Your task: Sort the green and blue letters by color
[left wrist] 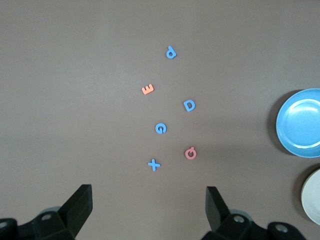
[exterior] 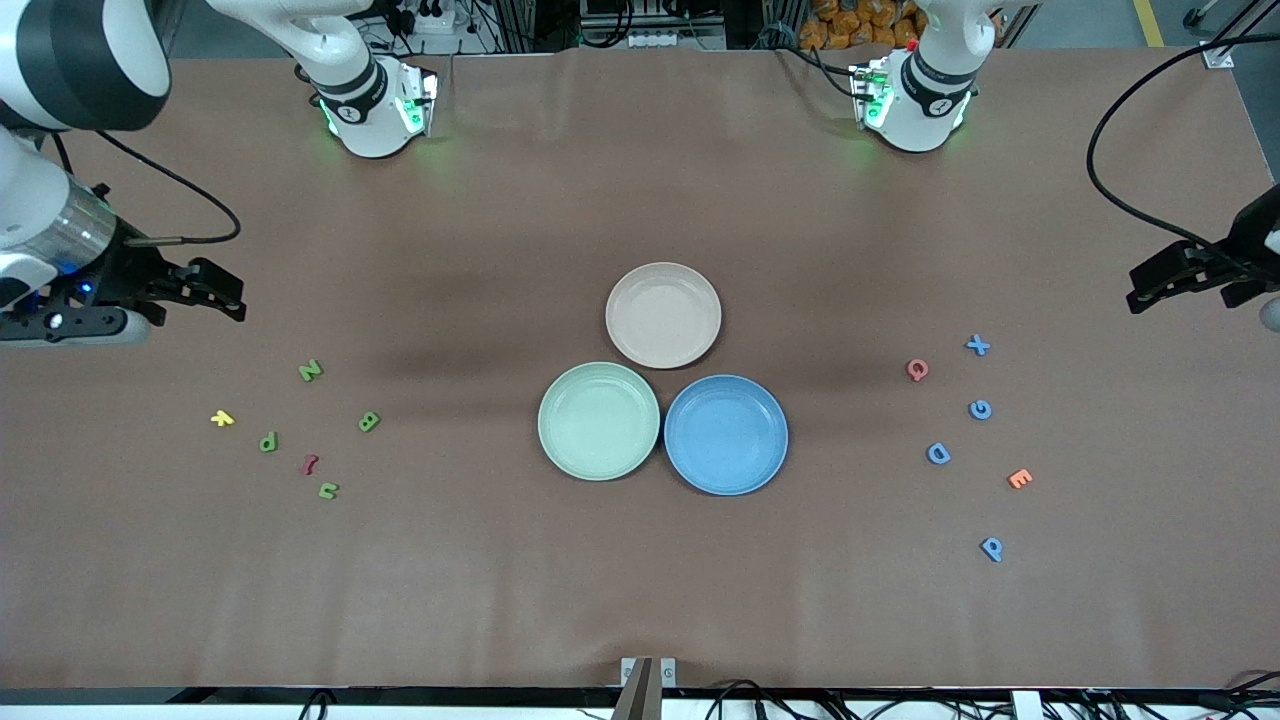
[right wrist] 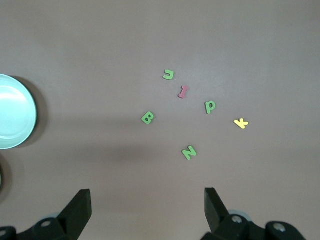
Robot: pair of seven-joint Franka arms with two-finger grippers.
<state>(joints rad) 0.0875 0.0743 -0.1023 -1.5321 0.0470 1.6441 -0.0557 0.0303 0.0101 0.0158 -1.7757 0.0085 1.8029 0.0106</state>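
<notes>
Four stray letters (exterior: 917,370) among sortables

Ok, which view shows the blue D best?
The left wrist view: the blue D sits near mid-frame, large and readable. The front view shows it much smaller, toward the left arm's end. The right wrist view misses it.

Three plates clustered at the middle of the front view: beige plate (exterior: 663,314) uppermost, green plate (exterior: 599,420) and blue plate (exterior: 726,434) side by side below it, rims close, perhaps touching. At left of frame, a yellow letter (exterior: 222,418) and a dark red letter (exterior: 309,464). At right, a pink letter (exterior: 917,370) and an orange letter (exterior: 1019,479). All on a brown table (exterior: 640,590).
</notes>
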